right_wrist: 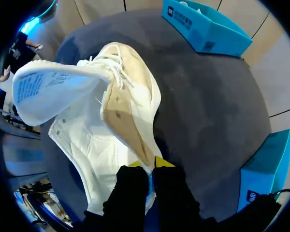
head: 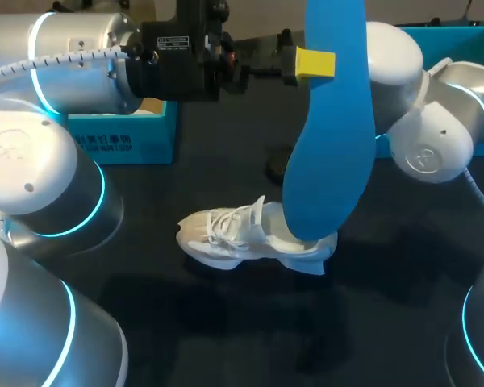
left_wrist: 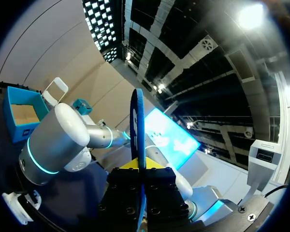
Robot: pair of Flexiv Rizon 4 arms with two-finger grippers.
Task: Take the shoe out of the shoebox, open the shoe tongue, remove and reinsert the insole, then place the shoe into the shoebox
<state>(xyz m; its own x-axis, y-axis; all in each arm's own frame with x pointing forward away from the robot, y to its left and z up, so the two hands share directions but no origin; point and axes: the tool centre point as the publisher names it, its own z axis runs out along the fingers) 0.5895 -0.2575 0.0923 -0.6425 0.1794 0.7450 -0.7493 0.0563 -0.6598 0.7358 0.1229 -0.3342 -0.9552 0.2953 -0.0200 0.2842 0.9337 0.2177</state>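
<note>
The dark worktop (head: 387, 282) carries an open blue cardboard shoebox (head: 121, 137) at its far left corner and another blue cardboard box part (head: 460, 36) at its far right. A white lace-up sneaker (head: 242, 238) sits mid-worktop, its tongue (right_wrist: 53, 92) folded forward. A long blue foam insole (head: 327, 145) stands upright, lower end in the air high above the sneaker, middle pinched flat between the left jaws. The right jaws are narrow, nipping the sneaker's heel rim.

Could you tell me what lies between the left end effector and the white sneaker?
The blue insole: in the head view it hangs from the left end effector down toward the heel opening of the white sneaker.
</note>
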